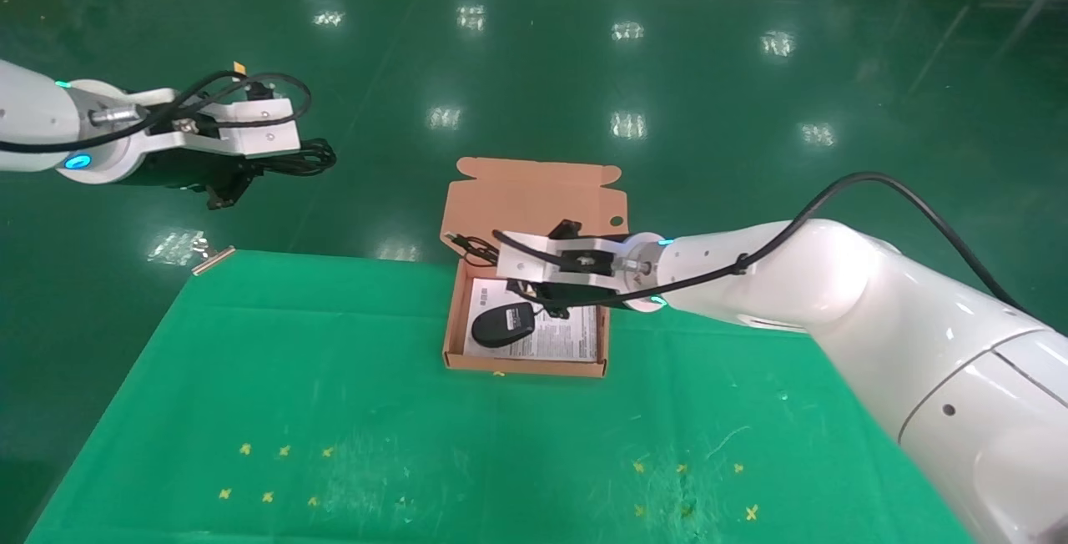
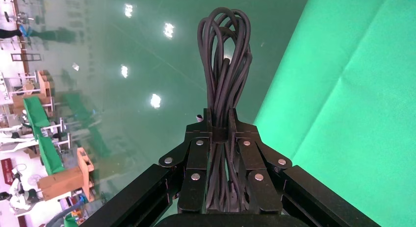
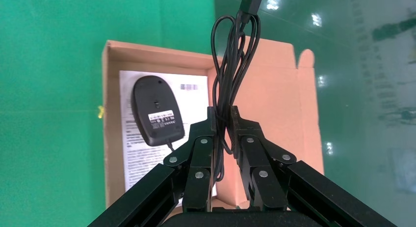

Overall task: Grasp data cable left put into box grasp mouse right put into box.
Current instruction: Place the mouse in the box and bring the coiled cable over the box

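Note:
My left gripper (image 1: pixel 269 162) hangs off the table's far left corner, above the floor, shut on the data cable (image 1: pixel 314 156). The black bundle of loops (image 2: pixel 225 50) sticks out past the fingertips (image 2: pixel 234 120). The salmon box (image 1: pixel 453 310) lies open at the table's far edge, lid flap (image 1: pixel 534 193) folded back. The black mouse (image 1: pixel 502 324) rests inside it, label side up (image 3: pixel 156 111). My right gripper (image 1: pixel 501 264) hovers over the box, shut on the mouse's thin cord (image 3: pixel 230 55), whose loops and USB plug (image 1: pixel 453 238) hang past the jaws (image 3: pixel 223 114).
A printed sheet (image 1: pixel 561 337) lines the box floor under the mouse. Green cloth (image 1: pixel 334 410) covers the table, with small yellow crosses (image 1: pixel 267 496) near the front. A metal clip (image 1: pixel 214 260) sits at the far left corner. Shiny green floor (image 1: pixel 751 110) lies beyond.

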You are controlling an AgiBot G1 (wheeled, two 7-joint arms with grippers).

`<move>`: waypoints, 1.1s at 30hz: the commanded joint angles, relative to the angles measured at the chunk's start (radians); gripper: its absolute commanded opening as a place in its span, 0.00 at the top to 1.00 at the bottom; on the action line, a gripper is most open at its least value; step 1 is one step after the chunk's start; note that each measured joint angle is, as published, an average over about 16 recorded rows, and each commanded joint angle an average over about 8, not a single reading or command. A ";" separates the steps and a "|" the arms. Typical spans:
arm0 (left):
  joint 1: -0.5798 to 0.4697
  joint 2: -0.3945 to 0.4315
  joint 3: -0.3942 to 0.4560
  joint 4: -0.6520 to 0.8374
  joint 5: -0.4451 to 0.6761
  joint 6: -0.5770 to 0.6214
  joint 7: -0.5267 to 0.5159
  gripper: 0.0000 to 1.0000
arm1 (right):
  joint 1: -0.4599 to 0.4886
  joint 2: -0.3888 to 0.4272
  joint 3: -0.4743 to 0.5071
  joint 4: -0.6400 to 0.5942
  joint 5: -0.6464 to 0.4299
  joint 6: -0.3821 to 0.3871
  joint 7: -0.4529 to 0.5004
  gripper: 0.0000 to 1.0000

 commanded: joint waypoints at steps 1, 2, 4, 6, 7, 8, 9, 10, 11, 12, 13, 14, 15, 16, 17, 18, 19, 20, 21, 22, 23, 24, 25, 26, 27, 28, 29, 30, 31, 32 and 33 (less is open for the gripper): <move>0.000 0.000 0.000 0.000 0.000 0.000 0.000 1.00 | 0.002 -0.002 -0.021 0.008 0.007 0.014 -0.014 0.29; 0.000 0.000 0.000 -0.001 0.000 0.000 0.000 1.00 | 0.003 -0.001 -0.028 0.011 0.009 0.017 -0.018 0.17; 0.000 0.000 0.000 -0.001 0.000 0.001 0.000 1.00 | 0.003 0.003 -0.036 0.018 0.013 0.019 -0.022 0.00; 0.001 0.000 0.000 -0.002 0.000 0.001 0.000 1.00 | 0.001 0.010 -0.043 0.028 0.018 0.020 -0.023 0.00; 0.001 0.001 0.000 -0.002 0.000 0.000 0.001 1.00 | 0.000 0.014 -0.045 0.033 0.019 0.021 -0.022 0.00; 0.003 0.002 0.001 -0.001 -0.001 -0.001 0.001 1.00 | -0.002 0.018 -0.046 0.039 0.020 0.021 -0.021 0.00; 0.005 0.004 0.001 -0.001 -0.004 -0.003 0.003 1.00 | -0.004 0.024 -0.049 0.046 0.022 0.021 -0.021 0.00; 0.007 0.008 0.001 0.000 -0.006 -0.006 0.006 1.00 | -0.006 0.028 -0.050 0.053 0.023 0.021 -0.019 0.00; 0.011 0.012 0.002 0.003 -0.011 -0.011 0.010 1.00 | -0.008 0.033 -0.052 0.060 0.024 0.020 -0.018 0.00; 0.015 0.017 0.002 0.007 -0.017 -0.017 0.016 1.00 | -0.010 0.039 -0.053 0.066 0.025 0.019 -0.016 0.00; 0.020 0.024 0.003 0.011 -0.023 -0.025 0.024 1.00 | -0.011 0.046 -0.054 0.073 0.025 0.018 -0.015 0.00; 0.027 0.032 0.003 0.018 -0.032 -0.036 0.033 1.00 | -0.012 0.054 -0.054 0.080 0.026 0.015 -0.014 0.00; 0.034 0.040 0.003 0.025 -0.042 -0.048 0.044 1.00 | -0.012 0.064 -0.053 0.087 0.027 0.013 -0.012 0.00; 0.042 0.049 0.003 0.035 -0.053 -0.063 0.058 1.00 | -0.011 0.075 -0.052 0.094 0.029 0.011 -0.011 0.00; 0.051 0.059 0.002 0.046 -0.065 -0.082 0.074 1.00 | -0.009 0.090 -0.050 0.101 0.031 0.010 -0.009 0.00; 0.061 0.070 0.001 0.059 -0.079 -0.103 0.090 1.00 | -0.006 0.105 -0.047 0.108 0.033 0.009 -0.007 0.00; 0.072 0.082 0.000 0.073 -0.092 -0.126 0.109 1.00 | -0.002 0.122 -0.043 0.116 0.035 0.009 -0.004 0.00; 0.083 0.095 -0.002 0.089 -0.107 -0.152 0.130 1.00 | 0.003 0.141 -0.039 0.123 0.037 0.009 0.000 0.00; 0.095 0.110 -0.003 0.107 -0.123 -0.179 0.152 1.00 | 0.009 0.161 -0.034 0.131 0.039 0.011 0.004 0.00; 0.107 0.125 -0.004 0.126 -0.138 -0.207 0.176 1.00 | 0.015 0.180 -0.029 0.140 0.041 0.012 0.009 0.00; 0.118 0.142 -0.005 0.147 -0.153 -0.235 0.201 1.00 | 0.022 0.201 -0.024 0.149 0.042 0.014 0.014 0.00; 0.129 0.160 -0.006 0.170 -0.168 -0.263 0.226 1.00 | 0.029 0.222 -0.019 0.159 0.043 0.016 0.020 0.00; 0.139 0.180 -0.006 0.195 -0.183 -0.290 0.253 1.00 | 0.035 0.243 -0.016 0.170 0.043 0.017 0.025 0.00; 0.148 0.200 -0.007 0.223 -0.198 -0.316 0.281 1.00 | 0.042 0.264 -0.012 0.182 0.042 0.017 0.030 0.00; 0.156 0.222 -0.008 0.251 -0.215 -0.341 0.310 1.00 | 0.048 0.285 -0.009 0.195 0.040 0.018 0.036 0.00; 0.163 0.244 -0.008 0.280 -0.230 -0.363 0.339 1.00 | 0.053 0.305 -0.008 0.208 0.038 0.017 0.041 0.00; 0.170 0.267 -0.009 0.312 -0.246 -0.385 0.370 1.00 | 0.059 0.325 -0.007 0.221 0.034 0.016 0.047 0.00; 0.176 0.291 -0.010 0.344 -0.263 -0.406 0.401 1.00 | 0.064 0.345 -0.006 0.235 0.030 0.014 0.053 0.00; 0.181 0.313 -0.011 0.375 -0.280 -0.427 0.433 1.00 | 0.068 0.364 -0.006 0.249 0.026 0.012 0.059 0.00; 0.187 0.333 -0.011 0.405 -0.298 -0.445 0.464 1.00 | 0.072 0.384 -0.006 0.264 0.021 0.009 0.065 0.00; 0.192 0.350 -0.012 0.431 -0.316 -0.463 0.493 1.00 | 0.076 0.402 -0.007 0.278 0.017 0.005 0.072 0.00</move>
